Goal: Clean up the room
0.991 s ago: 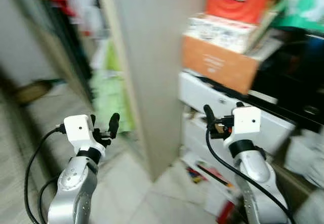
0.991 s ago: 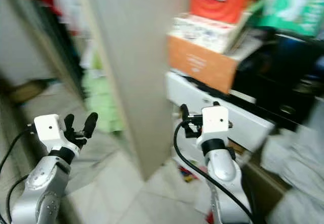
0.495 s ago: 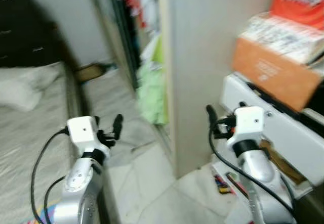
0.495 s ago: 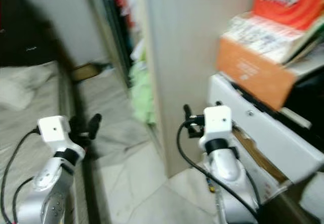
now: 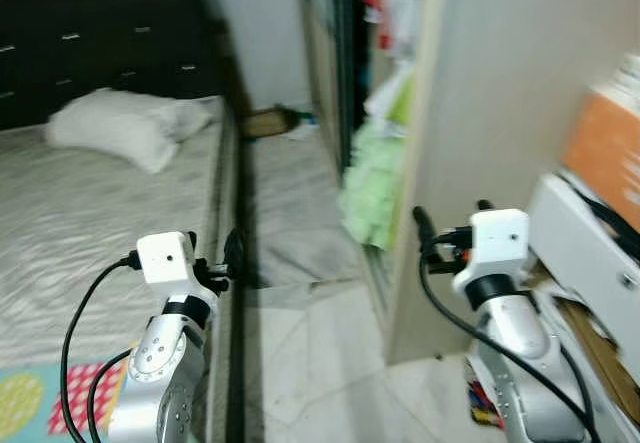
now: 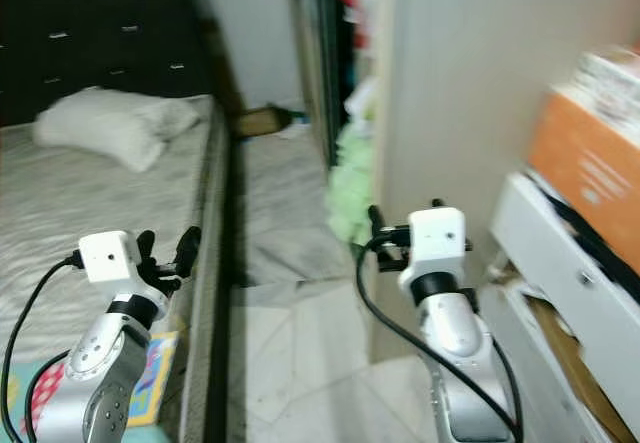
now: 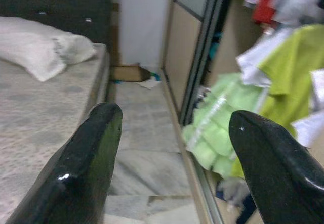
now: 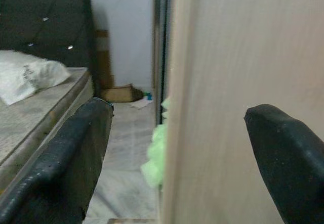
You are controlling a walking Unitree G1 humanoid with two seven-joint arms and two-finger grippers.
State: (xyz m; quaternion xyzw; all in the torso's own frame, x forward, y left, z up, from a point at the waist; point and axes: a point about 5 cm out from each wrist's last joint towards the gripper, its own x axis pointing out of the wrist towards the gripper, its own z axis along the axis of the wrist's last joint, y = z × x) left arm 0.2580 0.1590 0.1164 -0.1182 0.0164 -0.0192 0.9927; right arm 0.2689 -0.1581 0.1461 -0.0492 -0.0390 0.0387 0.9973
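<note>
My head cam has swung left since 1 s ago: the orange box that sat mid-frame is now at the far right edge, & the bed [image 5: 90,213] w/ its white pillow [image 5: 125,133] has come into view; both arms are held up in front of me just as before.

Left gripper [image 5: 212,259] is raised over the bed's edge, fingers [image 7: 81,158] apart, nothing between them. Beyond those fingertips, thru the gap: a strip of pale floor [image 7: 142,133] running to the far wall, w/ a small cardboard box [image 7: 126,73] & some scraps at its end. Past the one fingertip hangs lime-green clothing [image 7: 223,133] spilling from the open wardrobe [image 5: 345,53]; past the other, the mattress & pillow.

Right gripper [image 5: 450,231] is up close to the wardrobe's beige side panel [image 5: 500,93], fingers [image 8: 71,158] also spread, empty. The panel's edge stands between them in the wrist view. Near my right arm: white drawer unit [image 5: 590,263] w/ the orange box [image 5: 608,153] on top, & small colourful clutter [image 5: 480,403] on the floor below, blurred.
</note>
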